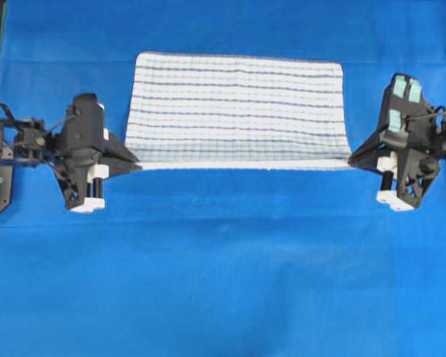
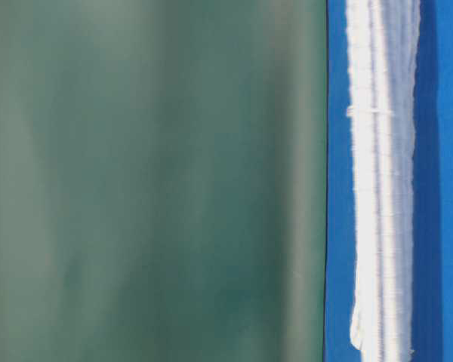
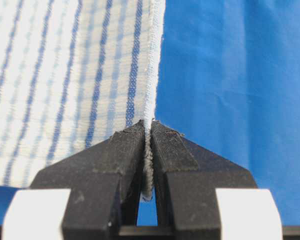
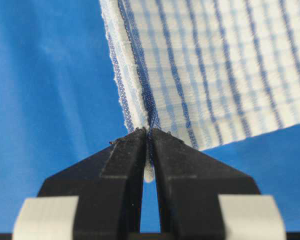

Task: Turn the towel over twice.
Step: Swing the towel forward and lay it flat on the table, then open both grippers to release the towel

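**Towel held at both near corners, stretched between the two grippers**

Nearest the arms, the left gripper [image 1: 134,165] is closed tight on the near left corner of the towel [image 1: 236,108]. In the left wrist view the fingertips [image 3: 125,150] press together with the hem pinched edge-on between them; no gap beyond the thickness of the cloth. The right gripper [image 1: 354,159] grips the near right corner in the same manner: in the right wrist view the fingertips [image 4: 127,150] are clamped on the folded hem, with a small tuft of white fabric showing just below the pinch.

Between the two grippers the near edge of the towel runs taut and straight across the middle of the blue sheet [image 1: 223,282]. This edge appears lifted clear of the sheet, casting a thin shadow line beneath it.

Further back, the cloth spreads away from the held edge, striped face visible, and stays about as wide toward the far edge, which lies on the sheet. The far corners are free of both grippers.

In the table-level view the towel [image 2: 381,188] appears as a blurred white band above the blue surface; detail there cannot be made out
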Robot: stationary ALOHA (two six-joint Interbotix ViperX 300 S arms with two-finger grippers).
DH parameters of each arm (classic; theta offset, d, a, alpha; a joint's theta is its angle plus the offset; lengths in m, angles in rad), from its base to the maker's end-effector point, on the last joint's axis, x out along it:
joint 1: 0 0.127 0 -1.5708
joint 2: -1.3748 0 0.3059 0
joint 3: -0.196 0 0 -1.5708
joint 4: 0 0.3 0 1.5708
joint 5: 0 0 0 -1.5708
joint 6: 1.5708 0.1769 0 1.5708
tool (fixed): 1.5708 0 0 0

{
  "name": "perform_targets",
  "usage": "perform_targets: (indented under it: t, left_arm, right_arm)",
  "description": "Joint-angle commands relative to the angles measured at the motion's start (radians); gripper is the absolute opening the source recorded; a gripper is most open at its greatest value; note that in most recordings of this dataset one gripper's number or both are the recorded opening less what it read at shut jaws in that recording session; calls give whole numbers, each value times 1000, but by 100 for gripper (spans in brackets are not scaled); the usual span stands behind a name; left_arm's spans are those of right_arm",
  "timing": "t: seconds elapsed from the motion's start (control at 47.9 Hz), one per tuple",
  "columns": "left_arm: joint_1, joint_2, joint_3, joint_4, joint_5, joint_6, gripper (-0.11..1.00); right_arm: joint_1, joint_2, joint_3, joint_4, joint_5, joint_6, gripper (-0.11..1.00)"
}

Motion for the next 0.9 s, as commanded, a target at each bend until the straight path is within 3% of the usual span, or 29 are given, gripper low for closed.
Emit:
perform_targets:
  t: [0.0,0.334,0.71,0.793,0.877]
  left_arm:
    - [-18,20,-14,0,-9,-9,2]
    - [-72,89,-32,-2,-26,-14,2]
    - [-80,137,-52,-2,-25,-12,3]
    - [-80,137,-52,-2,-20,-12,6]
    - [-87,135,-51,-2,-17,-12,17]
  right_arm:
    - [32,23,-3,15,-12,12,8]
    - [91,133,5,31,-67,75,8]
    - [91,175,-17,31,-64,78,8]
    - [92,176,-17,31,-67,80,8]
    - [92,179,-18,32,-67,80,8]
